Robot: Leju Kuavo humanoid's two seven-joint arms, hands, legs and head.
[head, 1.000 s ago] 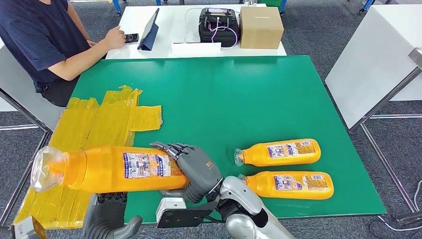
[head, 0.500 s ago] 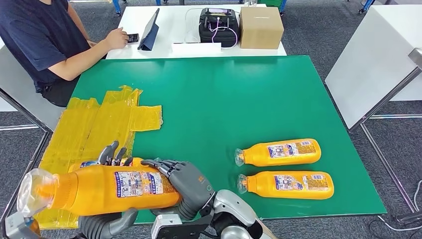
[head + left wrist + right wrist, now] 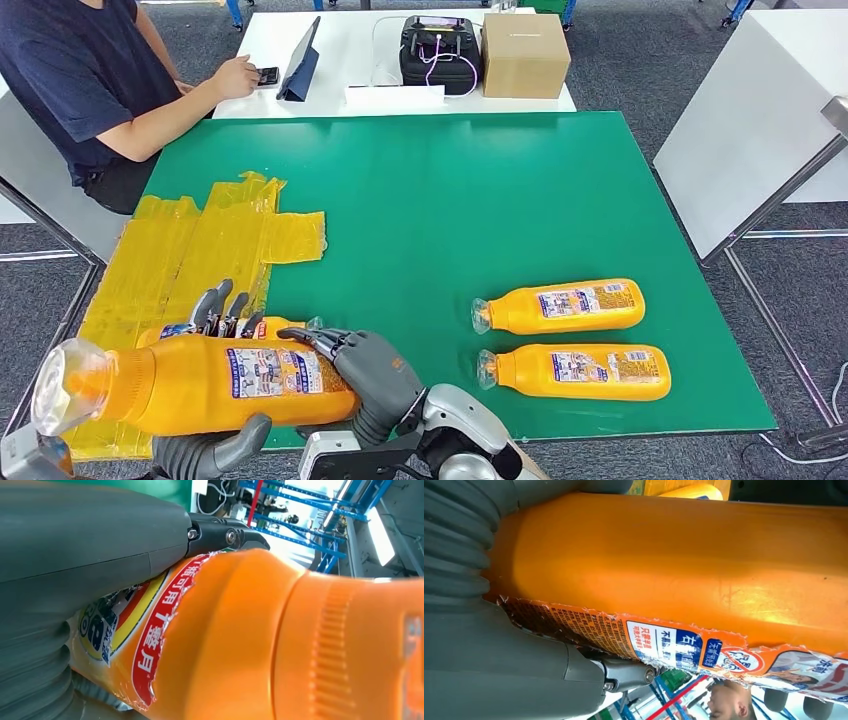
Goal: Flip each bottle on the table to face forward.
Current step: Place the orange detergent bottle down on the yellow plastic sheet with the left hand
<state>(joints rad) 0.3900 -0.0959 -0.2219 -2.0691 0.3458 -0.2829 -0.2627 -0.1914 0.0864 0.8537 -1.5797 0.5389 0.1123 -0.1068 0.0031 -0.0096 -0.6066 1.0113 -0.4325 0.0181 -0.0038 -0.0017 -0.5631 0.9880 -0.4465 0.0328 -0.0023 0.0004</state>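
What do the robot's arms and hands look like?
The right hand is dark grey with jointed darker fingers, on a shiny silver arm with a pale bracket. The left hand is grey too, with a ribbed cover.

Bright, even overhead light; soft shadows; wrist views blurry up close.

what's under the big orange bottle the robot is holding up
The held bottle hides most of another orange bottle lying on the yellow sheet. The left hand cups it from below; the table beneath is covered.
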